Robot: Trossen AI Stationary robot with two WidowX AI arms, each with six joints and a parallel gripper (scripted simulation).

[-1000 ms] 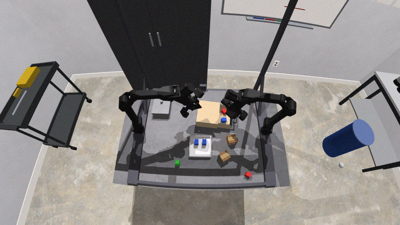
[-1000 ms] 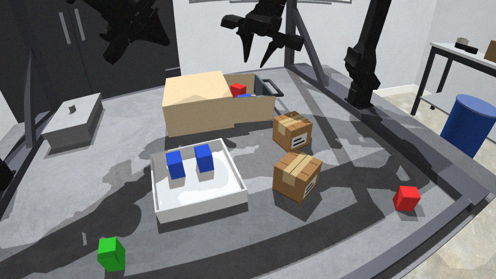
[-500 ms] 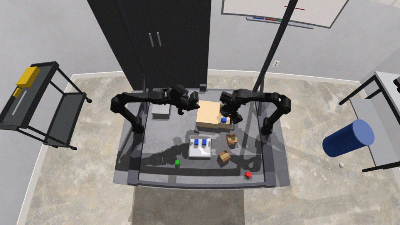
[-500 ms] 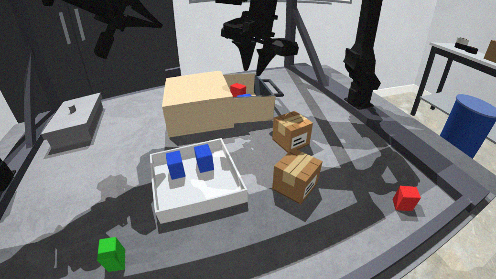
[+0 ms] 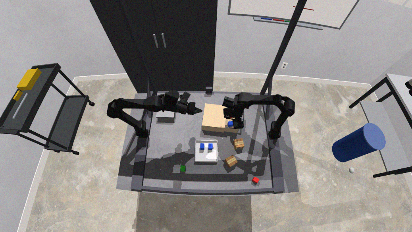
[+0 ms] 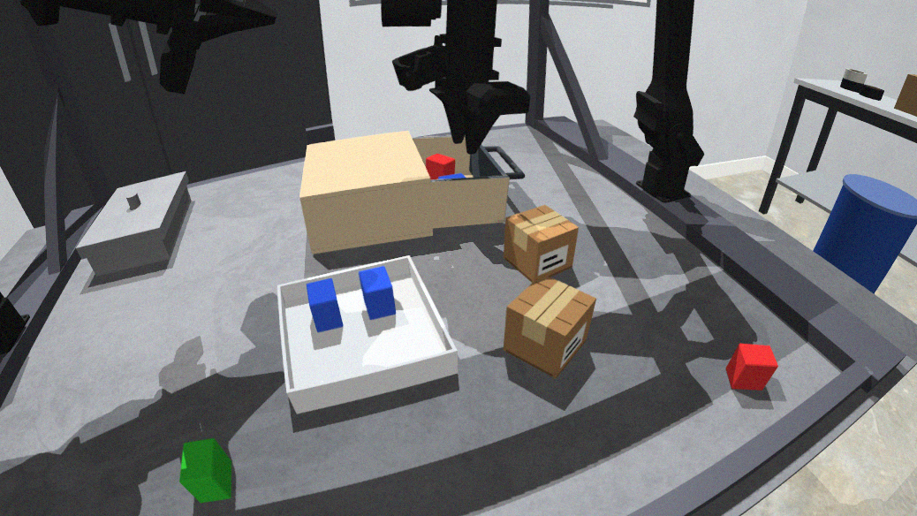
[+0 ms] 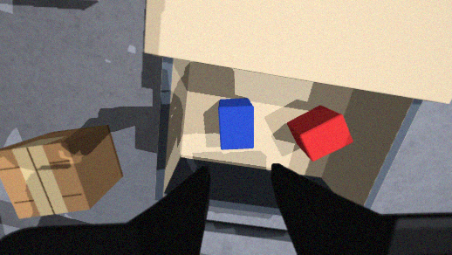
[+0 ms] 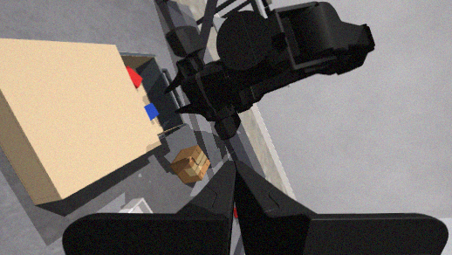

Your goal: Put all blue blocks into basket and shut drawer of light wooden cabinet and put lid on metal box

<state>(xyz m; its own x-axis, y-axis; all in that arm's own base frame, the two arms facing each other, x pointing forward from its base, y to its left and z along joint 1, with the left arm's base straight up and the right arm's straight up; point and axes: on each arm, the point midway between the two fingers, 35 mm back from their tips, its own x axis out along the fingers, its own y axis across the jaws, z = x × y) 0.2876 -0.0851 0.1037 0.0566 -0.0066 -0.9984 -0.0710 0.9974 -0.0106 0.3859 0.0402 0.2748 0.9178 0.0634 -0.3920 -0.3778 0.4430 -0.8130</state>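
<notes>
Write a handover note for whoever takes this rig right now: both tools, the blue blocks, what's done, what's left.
Left tool: open, nothing held, at the drawer.
Right tool: shut, nothing held.
Done: two blue blocks in the basket; lid on the metal box, contents unseen.
Left: basket the drawer's blue block, leave its red block, check for hidden blues, shut drawer, confirm lid seated.
</notes>
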